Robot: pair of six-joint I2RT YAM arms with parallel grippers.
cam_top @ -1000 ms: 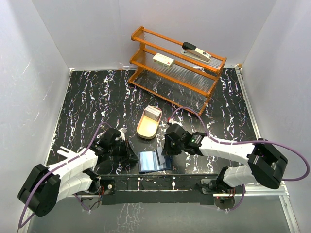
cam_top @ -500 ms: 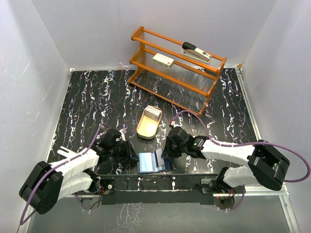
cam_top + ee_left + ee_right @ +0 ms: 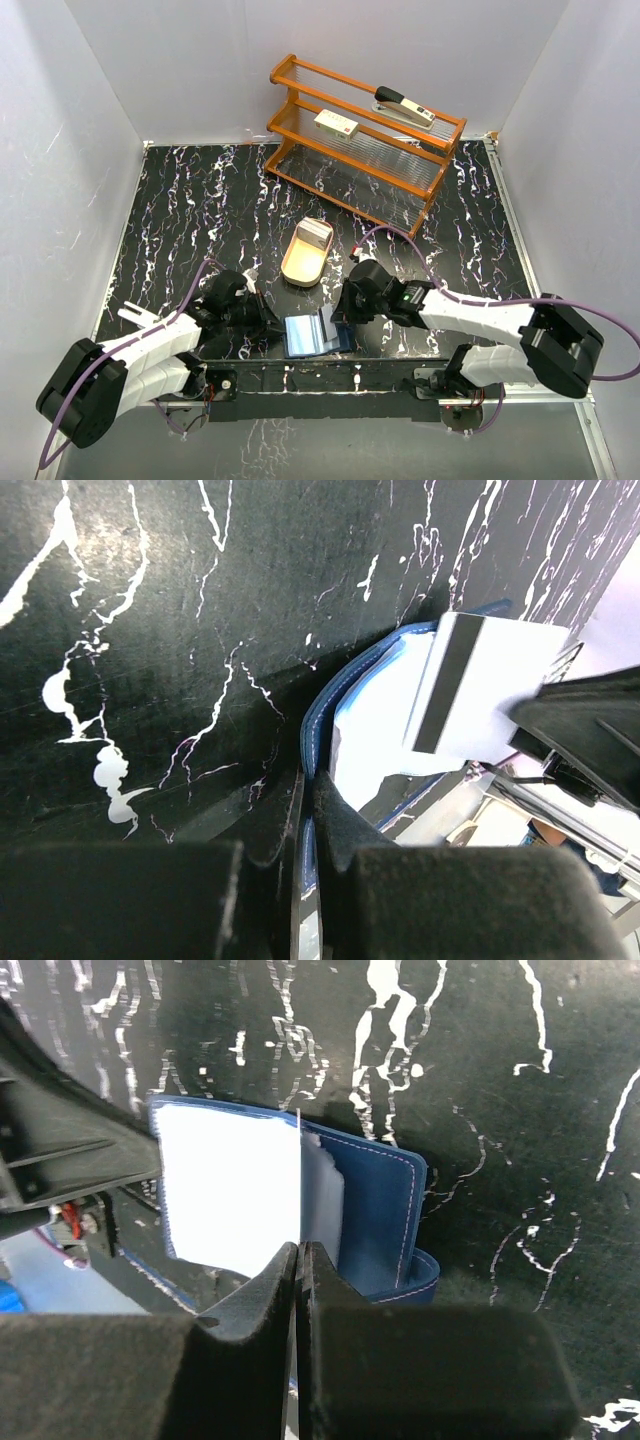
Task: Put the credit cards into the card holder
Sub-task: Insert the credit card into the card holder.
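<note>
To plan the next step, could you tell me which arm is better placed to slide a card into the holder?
Right. The right gripper pinches a credit card over the open card holder, while the left gripper is clamped on the holder's edge, probably steadying it.

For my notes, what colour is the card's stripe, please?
Black; the card's stripe shows best from the left wrist.

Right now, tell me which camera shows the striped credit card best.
Left wrist: the credit card faces it flat, dark stripe and corners plain, at the open card holder. Right wrist shows only a pale sliver above the shut right pincer. Top view shows a tiny speck.
</note>
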